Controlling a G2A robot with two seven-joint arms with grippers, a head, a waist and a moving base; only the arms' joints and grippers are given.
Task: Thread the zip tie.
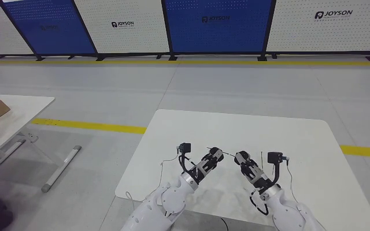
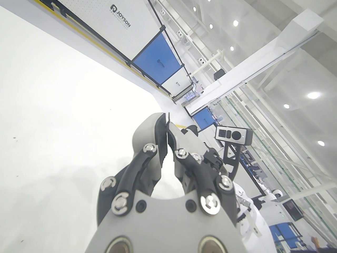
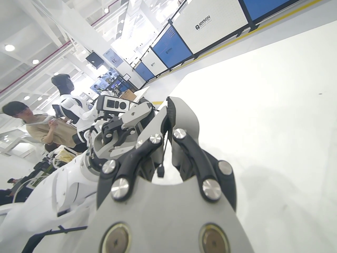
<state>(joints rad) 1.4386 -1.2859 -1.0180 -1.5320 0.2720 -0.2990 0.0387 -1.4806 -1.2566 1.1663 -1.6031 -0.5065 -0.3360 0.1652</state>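
Right wrist view: the right hand (image 3: pixel 168 106) pinches a thin black zip tie (image 3: pixel 165 143), its small square head dangling toward the palm. Over the white worktop (image 1: pixel 260 133), the left hand (image 2: pixel 167 122) clamps the strap's far tip.

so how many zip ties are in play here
1 for sure: a black zip tie pinched in the right hand, its head dangling toward the palm. The left hand pinches a thin black sliver too; same tie or a second, can't tell.
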